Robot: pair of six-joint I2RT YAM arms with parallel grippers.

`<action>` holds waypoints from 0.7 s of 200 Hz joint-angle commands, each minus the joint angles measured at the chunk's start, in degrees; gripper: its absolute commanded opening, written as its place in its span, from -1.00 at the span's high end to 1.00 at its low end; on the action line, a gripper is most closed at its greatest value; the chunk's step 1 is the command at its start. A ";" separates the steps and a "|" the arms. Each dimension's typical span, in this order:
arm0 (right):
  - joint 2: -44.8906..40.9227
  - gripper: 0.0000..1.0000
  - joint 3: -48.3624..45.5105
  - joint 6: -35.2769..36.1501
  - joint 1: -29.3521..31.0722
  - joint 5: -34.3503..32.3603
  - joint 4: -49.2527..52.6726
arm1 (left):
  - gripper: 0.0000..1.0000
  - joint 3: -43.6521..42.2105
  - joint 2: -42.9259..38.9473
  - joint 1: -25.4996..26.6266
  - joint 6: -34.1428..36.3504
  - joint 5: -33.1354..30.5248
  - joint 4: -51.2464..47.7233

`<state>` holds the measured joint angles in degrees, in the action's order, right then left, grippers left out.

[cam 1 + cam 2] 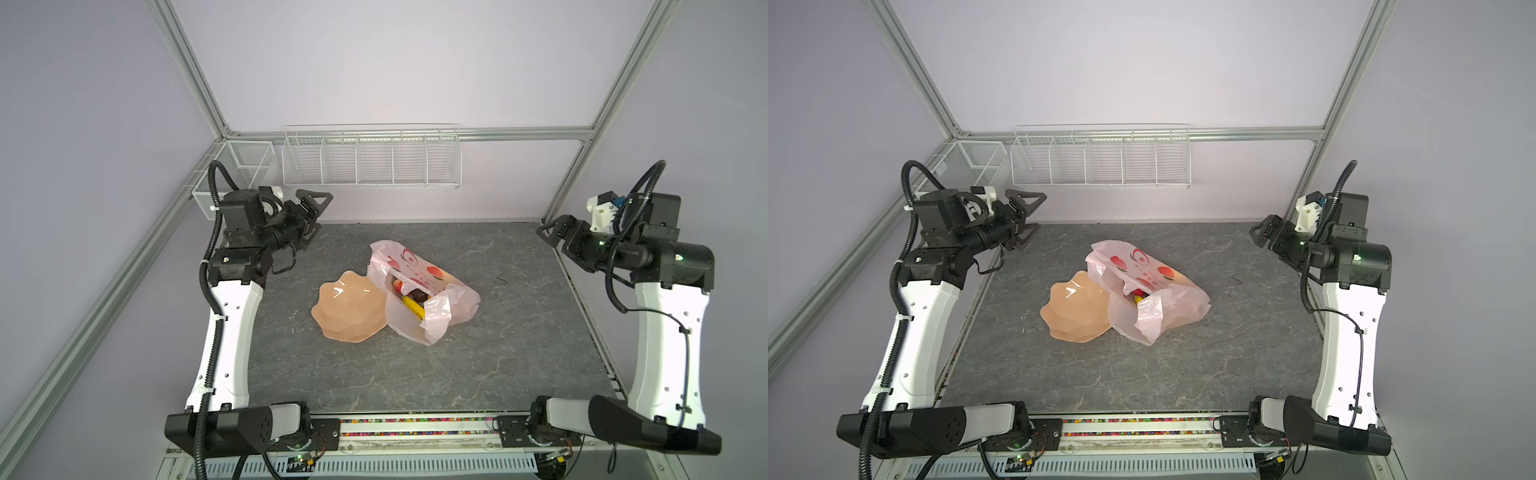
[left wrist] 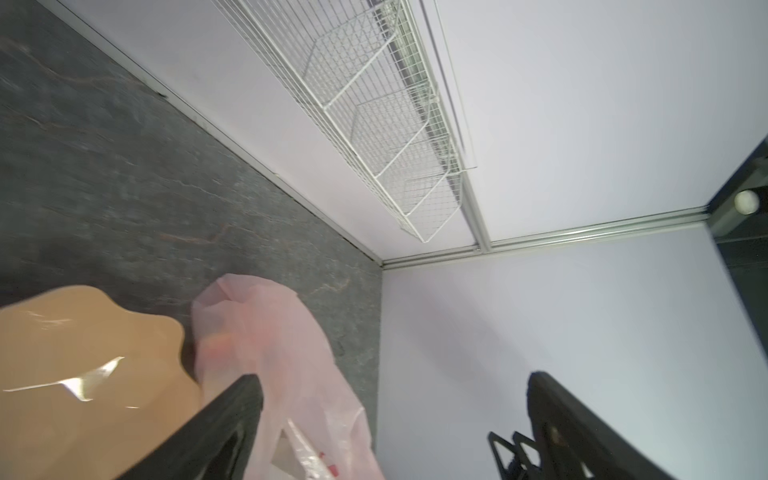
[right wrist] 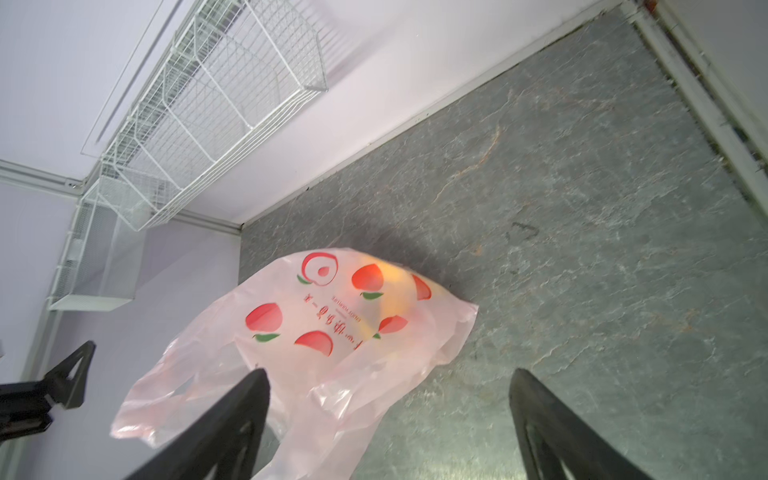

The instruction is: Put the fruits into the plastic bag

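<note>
The left gripper [image 1: 319, 217] and right gripper [image 1: 549, 237] both hang wide open, holding nothing. Between them, well apart from each, lies the thin translucent pink plastic bag [image 1: 419, 270] printed with red peaches. Small toy fruits [image 1: 417, 297] show inside its mouth. A glossy peach-coloured scalloped dish [image 1: 345, 309] touches it on the left gripper's side.

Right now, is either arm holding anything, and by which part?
Nothing: left gripper and right gripper both show open, empty jaws, well clear of the translucent pink plastic bag.
</note>
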<state>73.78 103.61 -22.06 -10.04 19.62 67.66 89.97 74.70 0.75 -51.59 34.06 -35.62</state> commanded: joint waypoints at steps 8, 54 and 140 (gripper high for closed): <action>-7.59 -0.76 -14.75 4.48 -0.33 -9.84 -12.13 | -0.98 -6.90 -5.11 -0.31 18.98 -14.54 -5.54; -18.14 -0.76 -44.27 8.42 -0.23 -21.40 -36.22 | -0.98 -37.12 -20.34 -0.40 34.21 -36.47 20.20; -17.26 -0.76 -82.80 16.13 0.71 -24.01 -90.25 | -0.98 -70.80 -18.83 -0.74 48.43 -41.06 65.94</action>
<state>54.74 23.49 -8.97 -10.00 -3.09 -2.83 22.70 53.54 0.56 -7.62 -6.94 13.37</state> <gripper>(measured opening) 0.880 0.990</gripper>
